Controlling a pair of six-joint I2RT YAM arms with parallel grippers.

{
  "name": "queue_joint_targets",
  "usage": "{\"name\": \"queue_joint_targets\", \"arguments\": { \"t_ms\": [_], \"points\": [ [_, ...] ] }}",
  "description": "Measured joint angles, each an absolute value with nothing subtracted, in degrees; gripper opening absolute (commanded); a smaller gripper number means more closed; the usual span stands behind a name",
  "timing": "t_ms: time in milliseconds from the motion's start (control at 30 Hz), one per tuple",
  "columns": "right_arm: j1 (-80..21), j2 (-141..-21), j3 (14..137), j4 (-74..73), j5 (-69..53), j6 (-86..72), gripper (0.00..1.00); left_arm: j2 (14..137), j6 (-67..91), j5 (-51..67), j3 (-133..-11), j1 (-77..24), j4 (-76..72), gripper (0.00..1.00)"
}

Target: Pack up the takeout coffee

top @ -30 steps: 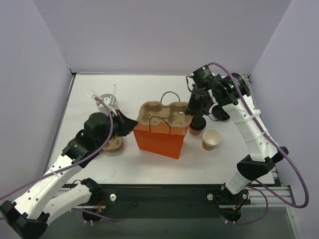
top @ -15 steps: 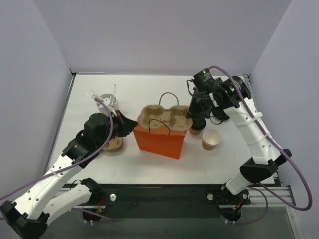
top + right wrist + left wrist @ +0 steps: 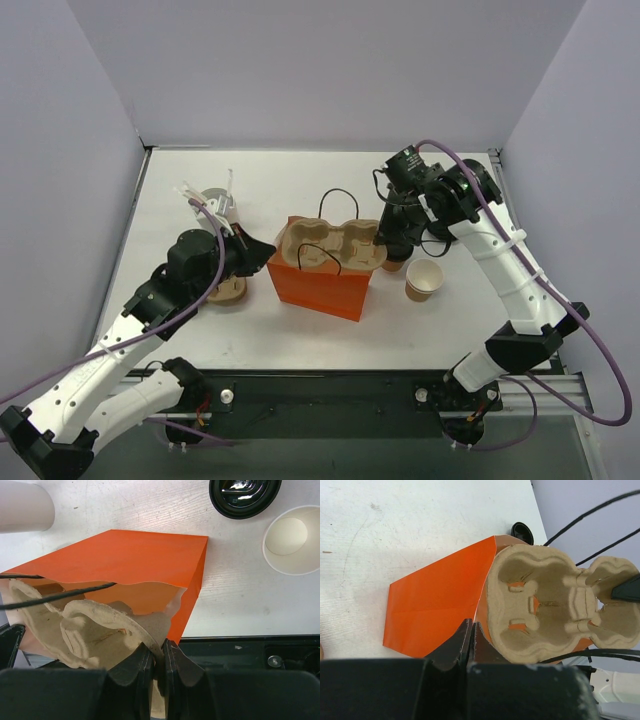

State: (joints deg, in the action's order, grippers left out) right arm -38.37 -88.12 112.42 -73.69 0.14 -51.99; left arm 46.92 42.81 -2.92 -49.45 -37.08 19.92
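The takeout coffee (image 3: 245,495), a tan cup with a black lid, stands on the table right of the orange bag (image 3: 320,285); my right arm partly hides the coffee (image 3: 393,263) from above. A tan pulp cup carrier (image 3: 330,245) sits tilted in the bag's open mouth. My right gripper (image 3: 160,652) is shut on the carrier's right rim (image 3: 150,640). My left gripper (image 3: 471,626) is shut on the left edge of the bag's mouth (image 3: 485,575). The carrier's cup wells (image 3: 555,600) are bare.
An open tan cup with no lid (image 3: 424,280) stands just in front of the coffee. A white cup of stirrers (image 3: 215,205) stands at the back left. Another tan pulp piece (image 3: 230,290) lies under my left arm. Black bag handles (image 3: 340,195) arch over the carrier.
My right gripper has moved down and slightly left, sinking the carrier lower into the bag's mouth. The left arm has stayed put.
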Motion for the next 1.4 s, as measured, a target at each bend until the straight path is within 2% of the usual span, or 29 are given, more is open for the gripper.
{"name": "queue_joint_targets", "arguments": {
  "t_ms": [733,967,1267,1400],
  "points": [
    [-39.79,-89.8,114.02,-74.32,2.13,-54.52,0.0,45.82,42.72,-0.54,-48.29,-37.41,19.05,0.0],
    [-39.81,-89.8,113.93,-74.41,1.15,-56.23,0.03,45.8,42.41,-0.12,-48.23,-37.41,18.94,0.0],
    [-39.79,-89.8,113.36,-74.35,0.4,-57.8,0.17,45.8,41.69,-0.1,-48.23,-37.41,18.96,0.0],
    [-39.79,-89.58,111.72,-74.15,0.4,-58.37,0.2,45.78,41.39,-0.05,-48.23,-37.41,18.96,0.0]
  ]
}}
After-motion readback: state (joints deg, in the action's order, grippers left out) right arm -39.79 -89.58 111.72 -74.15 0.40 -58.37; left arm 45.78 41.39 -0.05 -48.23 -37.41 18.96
